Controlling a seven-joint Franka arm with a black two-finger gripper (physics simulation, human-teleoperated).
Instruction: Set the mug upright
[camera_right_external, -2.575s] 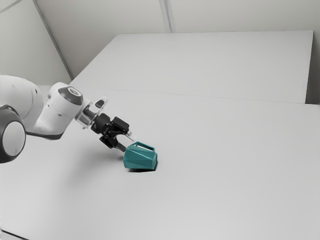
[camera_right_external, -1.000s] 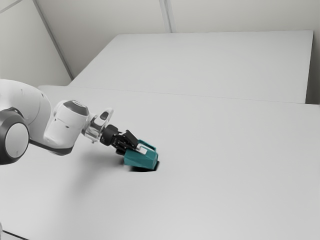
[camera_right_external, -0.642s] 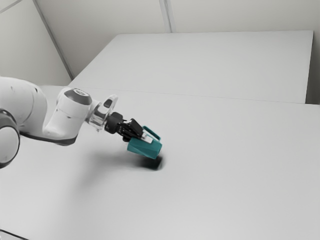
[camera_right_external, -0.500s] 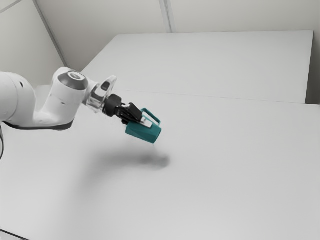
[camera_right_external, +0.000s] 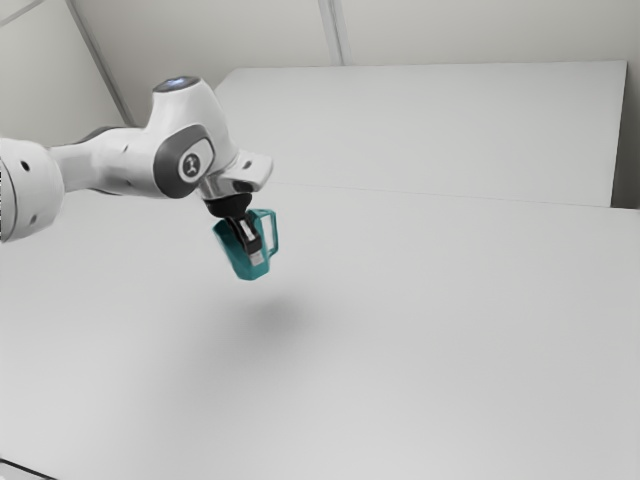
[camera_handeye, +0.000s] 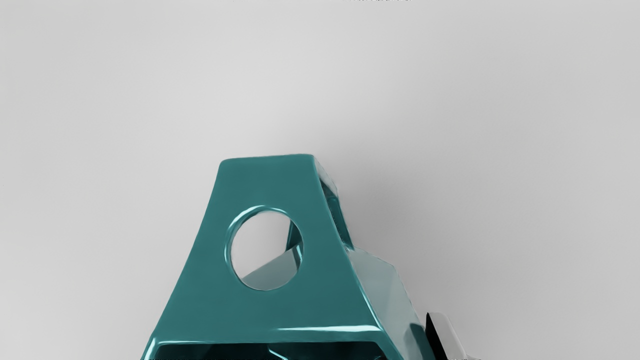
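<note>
The teal mug (camera_right_external: 233, 255) hangs in the air above the table, leaning somewhat, its base pointing down and its handle toward the exterior view's right. On its wall at the open rim my black gripper (camera_right_external: 250, 250) is shut, the hand pointing down from above. In the wrist view the mug (camera_handeye: 265, 315) turns its dark opening toward the hand, with the handle and a round hole in the flat top piece beyond. The gripper (camera_handeye: 290, 350) has one finger against the mug's side there; the other finger is hidden.
The pale table (camera_right_external: 420, 330) lies below, with a soft shadow under the mug. Behind it is a raised light panel (camera_right_external: 420, 125). A dark cable (camera_right_external: 28, 469) crosses the near left corner of the exterior view.
My gripper closed on the lying mug and lifted it off the table. Since then the hand has swung to point downward, turning the mug from nearly lying to much nearer upright.
</note>
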